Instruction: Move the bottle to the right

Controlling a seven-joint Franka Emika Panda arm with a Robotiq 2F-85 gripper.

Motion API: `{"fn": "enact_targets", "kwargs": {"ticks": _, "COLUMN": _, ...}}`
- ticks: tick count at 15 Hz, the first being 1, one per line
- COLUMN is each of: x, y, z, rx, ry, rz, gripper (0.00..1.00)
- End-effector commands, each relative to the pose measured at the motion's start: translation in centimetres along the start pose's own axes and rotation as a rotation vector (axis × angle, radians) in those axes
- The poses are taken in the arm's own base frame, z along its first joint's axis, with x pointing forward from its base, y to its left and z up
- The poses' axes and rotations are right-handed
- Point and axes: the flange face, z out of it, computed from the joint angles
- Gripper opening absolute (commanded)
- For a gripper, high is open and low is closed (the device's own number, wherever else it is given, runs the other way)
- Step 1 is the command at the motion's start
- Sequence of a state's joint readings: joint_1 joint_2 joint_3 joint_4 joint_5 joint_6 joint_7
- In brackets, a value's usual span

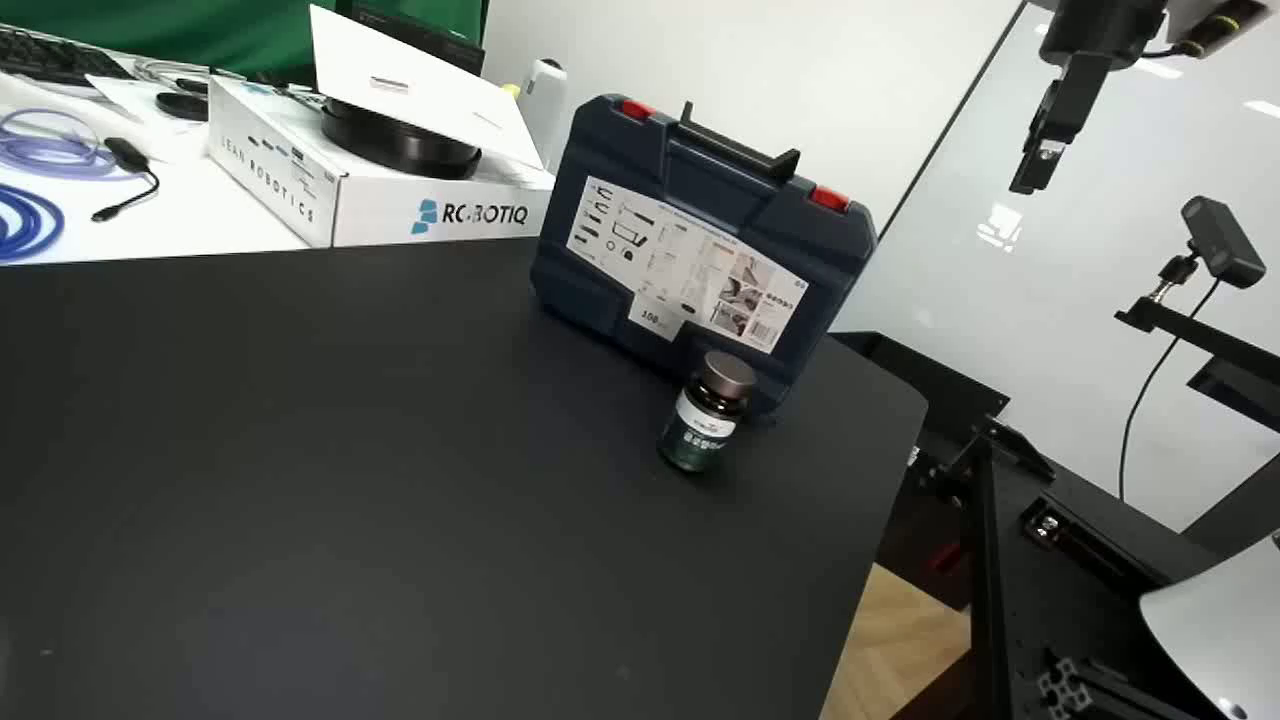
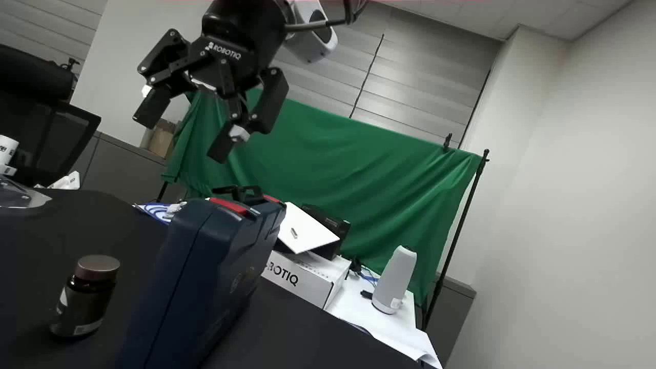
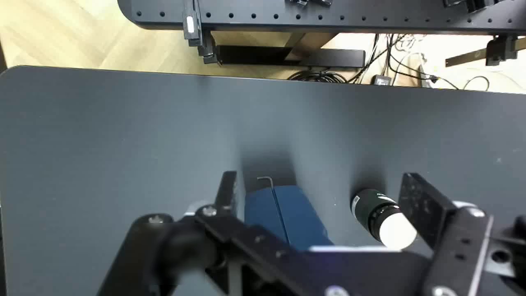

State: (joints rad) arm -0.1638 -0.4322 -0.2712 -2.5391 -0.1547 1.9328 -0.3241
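Observation:
The small dark bottle (image 1: 703,425) stands upright on the black table, in front of the blue tool case. It also stands beside the case in an exterior view (image 2: 86,300). In the wrist view the bottle (image 3: 373,209) lies toward the right finger, its cap glaring white and part of its edge hidden by that finger. My gripper (image 2: 185,132) is open and empty, high above the case and bottle, touching neither. Its fingers stand wide apart in the wrist view (image 3: 322,191). In an exterior view only part of the gripper (image 1: 1040,155) shows, at the top right.
The blue tool case (image 1: 690,240) stands upright close behind the bottle; it also shows between my fingers (image 3: 283,213). A white Robotiq box (image 1: 400,210) with a white lid stands behind, at the table's far edge. The table's edge (image 1: 880,540) drops to the floor near the robot's black frame.

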Motion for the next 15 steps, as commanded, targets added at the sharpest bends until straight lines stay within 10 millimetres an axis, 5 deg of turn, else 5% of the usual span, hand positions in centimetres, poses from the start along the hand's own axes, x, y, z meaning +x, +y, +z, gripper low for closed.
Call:
{"fn": "enact_targets", "kwargs": {"ticks": 1, "x": 0.0, "y": 0.0, "z": -0.1, "rx": 0.0, "ry": -0.001, "rz": 0.0, "gripper": 1.0}}
{"fn": "enact_targets", "kwargs": {"ticks": 15, "x": 1.1, "y": -0.4, "z": -0.6, "rx": -0.003, "ry": 0.027, "rz": -0.015, "gripper": 1.0}}
